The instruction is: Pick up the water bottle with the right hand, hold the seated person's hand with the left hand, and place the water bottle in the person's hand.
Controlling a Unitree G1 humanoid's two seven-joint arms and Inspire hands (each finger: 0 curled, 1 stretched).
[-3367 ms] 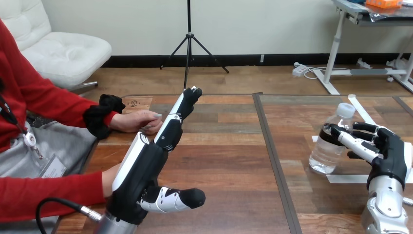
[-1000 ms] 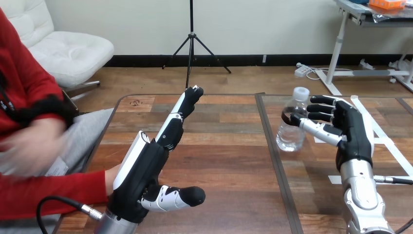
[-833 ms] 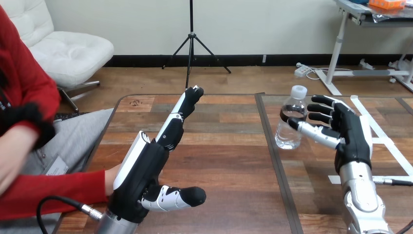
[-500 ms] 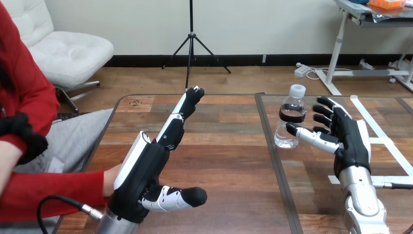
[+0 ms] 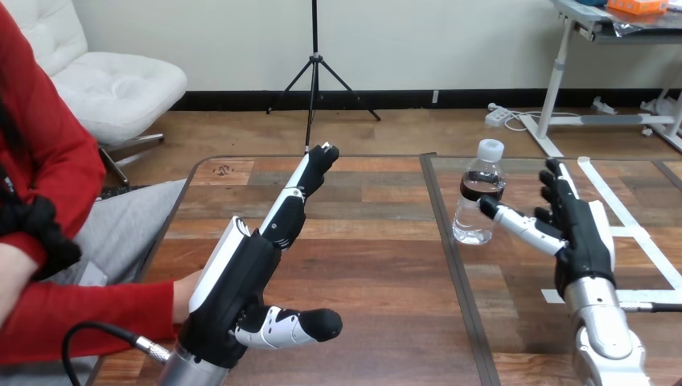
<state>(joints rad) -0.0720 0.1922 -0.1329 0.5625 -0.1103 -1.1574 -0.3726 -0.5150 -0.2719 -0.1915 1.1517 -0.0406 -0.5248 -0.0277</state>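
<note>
The clear water bottle (image 5: 479, 195), white-capped, stands upright on the table just right of the middle seam. My right hand (image 5: 581, 235) is to its right, open, fingers pointing forward and apart from the bottle; only the thumb reaches toward the bottle's side, and I cannot tell if it touches. My left hand (image 5: 235, 280) is raised on edge at the lower left, open, fingers pointing across the table and thumb out to the right. One of the person's hands (image 5: 186, 294) shows just behind its back, beside it, with no grip seen. The person's other arm (image 5: 32, 241) is off the table at the left edge.
A dark seam (image 5: 451, 265) divides the wooden table down the middle. White tape lines (image 5: 643, 245) mark the right half near my right hand. The table's left edge (image 5: 173, 221) runs next to the person's lap.
My right hand brought the bottle left, set it near the seam and opened its fingers off it. The person's hand that lay on the table has drawn back to the left. My left hand has stayed put.
</note>
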